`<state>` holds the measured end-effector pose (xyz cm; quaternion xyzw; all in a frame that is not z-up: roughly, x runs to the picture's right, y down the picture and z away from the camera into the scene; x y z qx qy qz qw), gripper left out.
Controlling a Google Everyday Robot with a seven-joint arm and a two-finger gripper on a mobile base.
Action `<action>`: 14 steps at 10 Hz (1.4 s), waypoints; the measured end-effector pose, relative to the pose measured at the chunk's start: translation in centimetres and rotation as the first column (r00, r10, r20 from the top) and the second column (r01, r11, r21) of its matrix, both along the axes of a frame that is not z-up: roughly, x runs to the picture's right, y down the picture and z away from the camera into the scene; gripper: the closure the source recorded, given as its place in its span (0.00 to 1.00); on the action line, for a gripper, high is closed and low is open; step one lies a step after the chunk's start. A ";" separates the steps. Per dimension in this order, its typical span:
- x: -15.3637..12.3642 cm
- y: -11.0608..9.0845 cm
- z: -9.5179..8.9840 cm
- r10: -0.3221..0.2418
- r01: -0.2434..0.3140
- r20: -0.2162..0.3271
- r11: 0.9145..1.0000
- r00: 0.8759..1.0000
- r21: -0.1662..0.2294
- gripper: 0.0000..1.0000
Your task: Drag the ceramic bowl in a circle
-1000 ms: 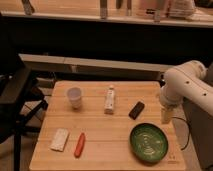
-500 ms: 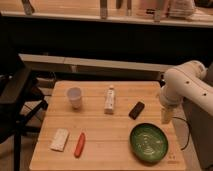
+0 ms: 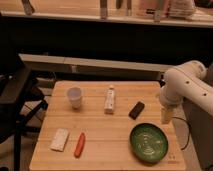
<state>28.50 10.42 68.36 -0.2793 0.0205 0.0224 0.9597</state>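
The ceramic bowl point(image 3: 149, 142), wide, shallow and glossy dark green with pale rings inside, sits on the wooden table point(image 3: 105, 130) near its front right corner. My white arm comes in from the right. The gripper point(image 3: 166, 114) hangs at the table's right edge, just above and to the right of the bowl, apart from it. It holds nothing that I can see.
A small translucent white cup point(image 3: 74, 97) stands at the back left. A white bottle point(image 3: 109, 99) lies mid-table, a dark block point(image 3: 136, 109) to its right. A pale sponge point(image 3: 60, 139) and an orange carrot-like item point(image 3: 79, 144) lie front left. A dark chair point(image 3: 15, 100) stands left.
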 end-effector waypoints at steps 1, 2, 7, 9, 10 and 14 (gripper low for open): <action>0.0 0.0 0.0 0.000 0.000 0.000 1.000 1.000 0.000 0.20; 0.0 0.0 0.0 0.000 0.000 0.000 1.000 1.000 0.000 0.20; -0.1 1.1 0.4 -0.041 0.041 0.022 0.999 0.999 0.007 0.20; 0.0 2.7 1.2 -0.083 0.082 0.040 0.997 0.996 0.015 0.20; -0.2 2.8 1.2 -0.094 0.093 0.048 0.995 0.994 0.016 0.20; -0.8 4.5 1.8 -0.165 0.165 0.069 0.986 0.984 0.018 0.20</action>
